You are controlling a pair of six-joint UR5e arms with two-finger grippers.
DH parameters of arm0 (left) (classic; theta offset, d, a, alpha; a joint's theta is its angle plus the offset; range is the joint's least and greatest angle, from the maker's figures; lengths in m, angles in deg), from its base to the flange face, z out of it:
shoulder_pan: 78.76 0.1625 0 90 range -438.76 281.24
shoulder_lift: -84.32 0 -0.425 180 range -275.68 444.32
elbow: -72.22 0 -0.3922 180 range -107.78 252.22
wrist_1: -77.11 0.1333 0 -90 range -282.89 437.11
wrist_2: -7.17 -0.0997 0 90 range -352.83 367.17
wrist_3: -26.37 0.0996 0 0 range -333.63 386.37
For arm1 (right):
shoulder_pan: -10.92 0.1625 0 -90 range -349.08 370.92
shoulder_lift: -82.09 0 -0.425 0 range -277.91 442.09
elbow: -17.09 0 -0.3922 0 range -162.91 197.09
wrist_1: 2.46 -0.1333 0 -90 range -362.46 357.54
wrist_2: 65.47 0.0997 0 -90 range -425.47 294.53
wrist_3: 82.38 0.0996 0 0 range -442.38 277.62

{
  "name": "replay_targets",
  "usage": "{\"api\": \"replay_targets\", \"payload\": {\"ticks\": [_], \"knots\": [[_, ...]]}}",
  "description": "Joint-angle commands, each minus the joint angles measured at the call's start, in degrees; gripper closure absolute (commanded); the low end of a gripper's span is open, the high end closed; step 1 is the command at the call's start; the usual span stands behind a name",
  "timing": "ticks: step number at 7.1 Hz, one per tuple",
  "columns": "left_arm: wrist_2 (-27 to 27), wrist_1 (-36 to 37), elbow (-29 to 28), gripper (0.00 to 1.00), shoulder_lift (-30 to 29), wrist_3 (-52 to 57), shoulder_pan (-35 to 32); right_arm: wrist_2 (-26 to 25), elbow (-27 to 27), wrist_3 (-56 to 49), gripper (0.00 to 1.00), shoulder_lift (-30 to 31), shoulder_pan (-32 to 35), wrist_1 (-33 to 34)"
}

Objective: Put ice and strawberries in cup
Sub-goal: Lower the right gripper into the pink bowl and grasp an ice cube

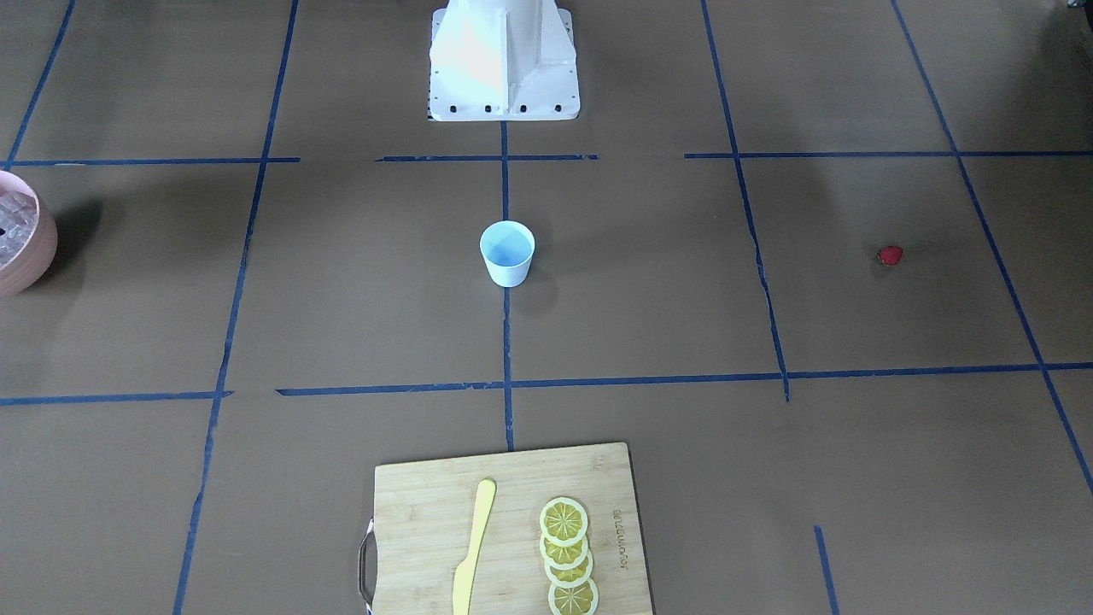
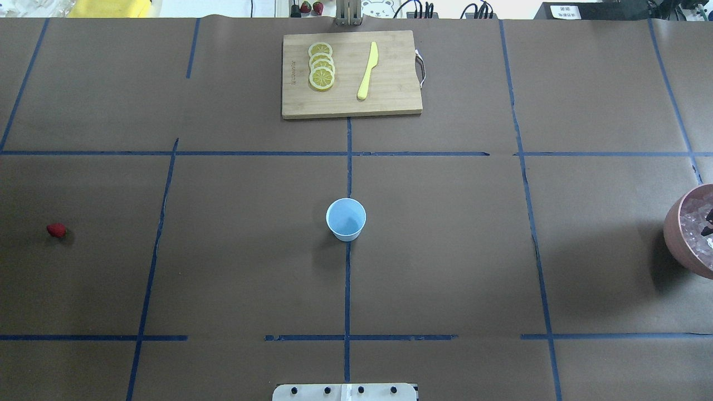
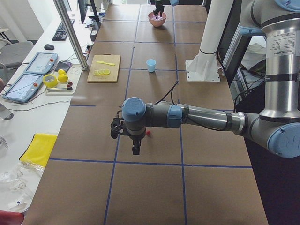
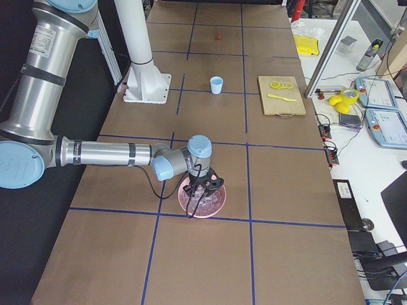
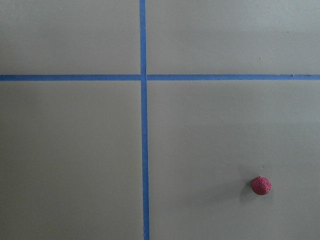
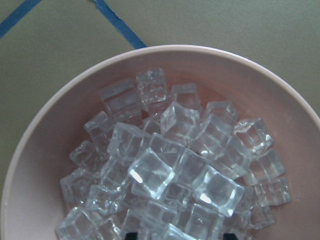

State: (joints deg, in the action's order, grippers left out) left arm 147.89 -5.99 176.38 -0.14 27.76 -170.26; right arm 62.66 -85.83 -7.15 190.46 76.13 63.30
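The right claw (image 4: 203, 190), jaws apart, hangs over ice (image 6: 165, 170) piled in the pink bowl (image 6: 60, 115); a slick cube may squirt free on closing. The left claw (image 3: 135, 149), whose spread I cannot tell, hovers just beside the strawberry (image 5: 261, 185), which a nudge could roll; the cup (image 2: 346, 219) stands empty mid-desk (image 2: 445, 250)

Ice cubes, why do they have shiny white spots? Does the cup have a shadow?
Right wrist view: light glints off the flat faces of the ice, which looks sharp and close. Front view: the cup casts a soft shadow on the table beside it.
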Motion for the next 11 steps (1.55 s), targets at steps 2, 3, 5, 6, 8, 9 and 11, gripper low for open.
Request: {"api": "replay_targets", "payload": {"ticks": [2, 3, 5, 6, 8, 9, 11], "knots": [[0.0, 0.14, 0.34, 0.0, 0.18, -0.07, 0.0, 0.28, -0.09, -0.08, 0.89, 0.0, 0.0, -0.02], [0.0, 0.14, 0.34, 0.0, 0.18, 0.02, 0.0, 0.28, -0.09, -0.17, 0.98, 0.0, 0.0, -0.1], [0.0, 0.14, 0.43, 0.0, 0.18, 0.02, -0.09, 0.71, -1.83, -0.09, 1.0, 0.17, 0.18, -0.02], [0.0, 0.14, 0.43, 0.0, 0.18, -0.07, -0.09, 1.76, -4.37, 0.09, 1.0, 0.78, 0.78, -0.02], [-0.09, 0.66, 1.66, 0.0, 0.0, -0.16, -0.09, 2.91, -8.94, 0.27, 1.0, -0.17, 4.65, 0.59], [-0.26, 0.67, 1.66, 0.0, -0.09, -0.16, 0.0, 3.09, -10.1, 0.27, 1.0, -2.61, 4.66, 0.86], [-0.79, 0.76, 1.57, 0.0, -0.35, -0.24, 0.26, 4.49, -12.2, 6.64, 0.99, -9.55, 0.65, 0.95]]}}
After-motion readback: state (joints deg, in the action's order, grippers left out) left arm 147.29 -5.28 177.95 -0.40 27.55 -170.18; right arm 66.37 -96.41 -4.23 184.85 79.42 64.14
